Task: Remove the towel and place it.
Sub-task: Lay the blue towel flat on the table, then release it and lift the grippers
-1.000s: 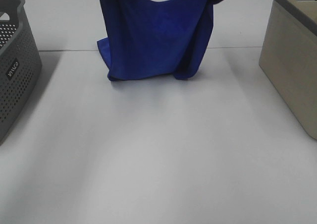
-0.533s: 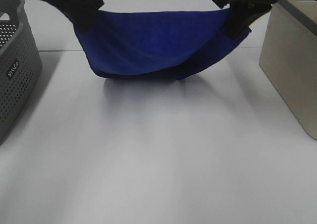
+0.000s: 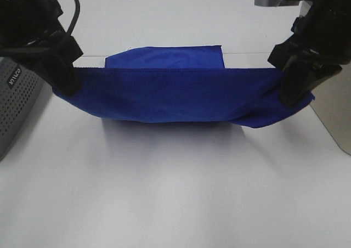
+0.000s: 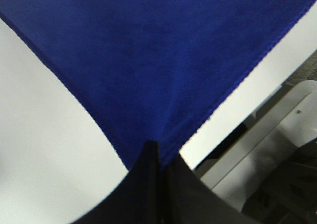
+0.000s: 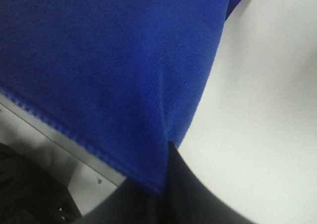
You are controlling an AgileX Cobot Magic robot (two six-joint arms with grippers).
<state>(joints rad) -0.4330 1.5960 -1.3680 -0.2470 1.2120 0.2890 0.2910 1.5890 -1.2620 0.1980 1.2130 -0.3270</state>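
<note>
Royal-blue plush microfibre: the towel [image 3: 181,94], strung out lengthwise above the white table [image 3: 175,193], a little toward 12 o'clock from the table's middle. Hemmed top edge running nearly straight from 9 o'clock to 3 o'clock. Body sagging below it in a soft belly, with a far flap draped back toward 12 o'clock. Belly possibly brushing the tabletop, possibly hanging just clear; not to be told from these views.

Clamped tight on the 9 o'clock corner, the left gripper [image 3: 64,80]. Clamped tight on the 3 o'clock corner, the right gripper [image 3: 292,97]. Only a small pinch of cloth in each, plain enough in both wrist views. At the 9 o'clock edge of the table, a grey perforated basket [image 3: 13,111]; at the 3 o'clock edge, a beige bin [image 3: 334,105], each just beyond its gripper.

Judged light and wholly limp: no stiffness, nothing fragile, drooping wherever unsupported. Probably grippy rather than slick, thanks to the pile, yet thick enough to creep out of a shallow pinch under a sideways tug. Best taken at the corners or along the hem, with stitching for a firmer bite; never mid-panel, for fear of bunching. Keep both ends level and evenly tensioned. Lower the sagging middle first, then lay the held edge down toward 6 o'clock for a flat finish. Watch for folds trapped underneath and for snagging on either container.
</note>
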